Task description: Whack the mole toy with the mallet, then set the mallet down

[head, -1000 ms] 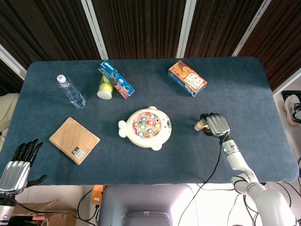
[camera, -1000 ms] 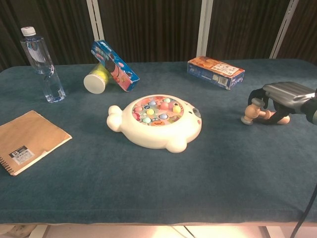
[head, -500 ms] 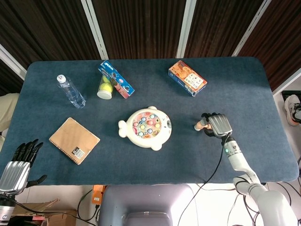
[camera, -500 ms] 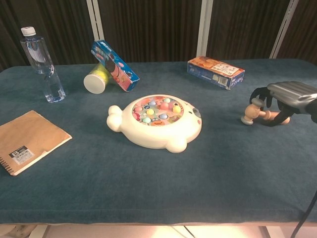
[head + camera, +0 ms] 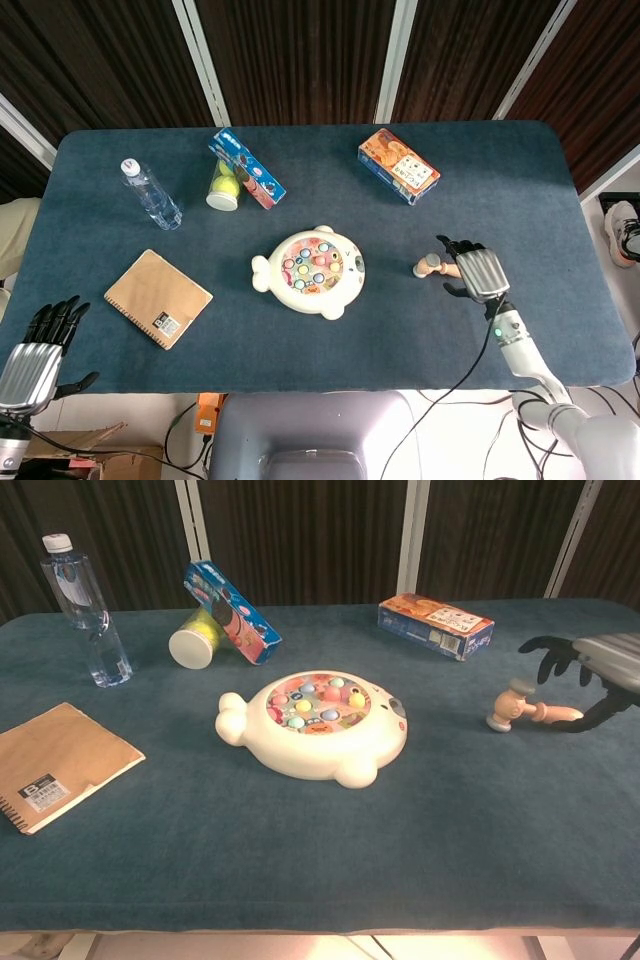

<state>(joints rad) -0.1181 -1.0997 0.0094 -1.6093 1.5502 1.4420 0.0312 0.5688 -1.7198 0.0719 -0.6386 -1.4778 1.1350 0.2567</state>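
Note:
The white mole toy [image 5: 310, 272] [image 5: 315, 725] with coloured pegs sits mid-table. To its right the small wooden mallet [image 5: 432, 266] [image 5: 525, 709] lies on the cloth, head toward the toy. My right hand [image 5: 478, 272] [image 5: 590, 665] hovers over the handle end with fingers spread and lifted, holding nothing; its thumb curves down beside the handle tip. My left hand [image 5: 40, 350] hangs off the table's near-left corner, fingers extended and empty.
A water bottle [image 5: 152, 195] stands at the far left. A blue box [image 5: 247, 168] leans on a yellow-green can [image 5: 224, 187]. An orange box [image 5: 399, 166] lies far right of centre. A brown notebook [image 5: 157, 297] rests near left.
My right hand has let go of the mallet, spread its fingers and drawn back to the right. The mallet stays lying on the cloth. The left hand is unchanged.

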